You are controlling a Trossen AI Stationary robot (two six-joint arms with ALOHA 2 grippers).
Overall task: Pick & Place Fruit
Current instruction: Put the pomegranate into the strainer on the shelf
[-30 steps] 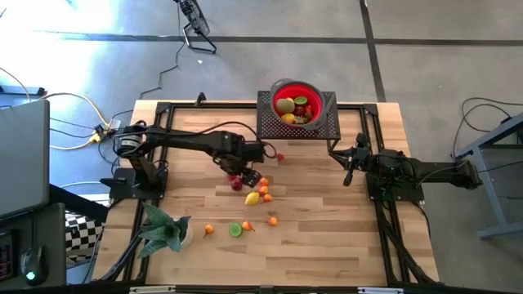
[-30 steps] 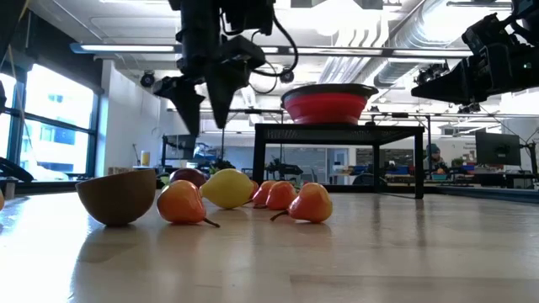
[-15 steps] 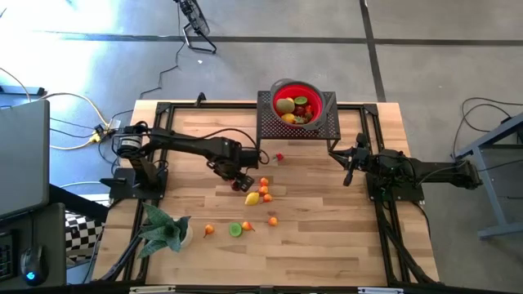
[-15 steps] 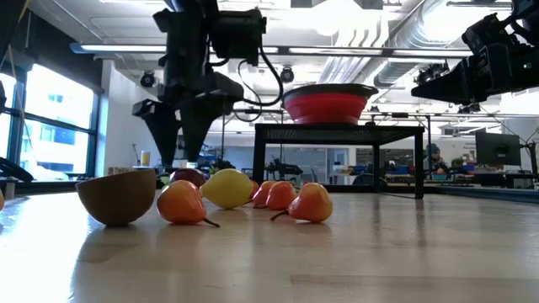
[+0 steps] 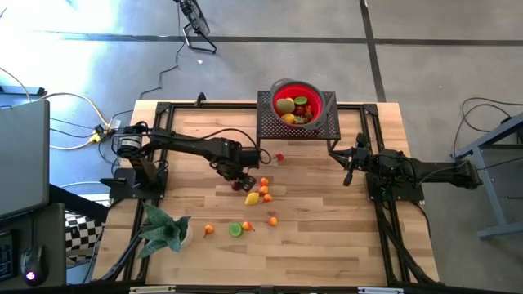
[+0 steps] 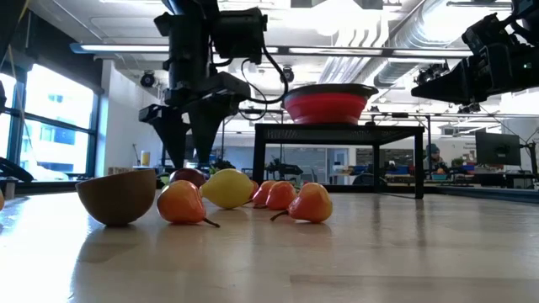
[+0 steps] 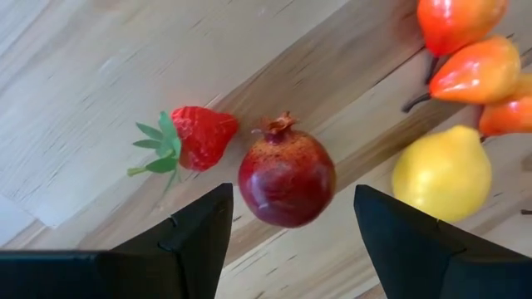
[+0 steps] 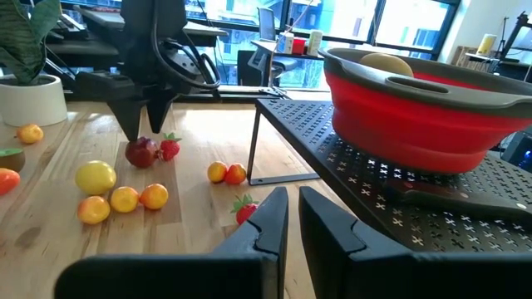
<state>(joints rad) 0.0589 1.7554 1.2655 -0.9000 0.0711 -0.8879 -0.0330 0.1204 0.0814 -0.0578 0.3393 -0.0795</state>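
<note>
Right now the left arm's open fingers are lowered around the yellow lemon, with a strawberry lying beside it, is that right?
Not quite. The left arm's open fingers straddle a dark-red round fruit, not the yellow lemon, which lies off to one side outside the fingers. The left wrist view shows it. The strawberry does lie right beside the dark-red fruit.

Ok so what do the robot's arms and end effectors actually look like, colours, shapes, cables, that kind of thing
Both arms are black, built of slim jointed segments on black frame bases. The left arm has black cable looped along it. Its left end effector has two broad, flat black fingers with angular tips. The right end effector has the same matte black wedge-shaped fingers. No markings are legible.
</note>
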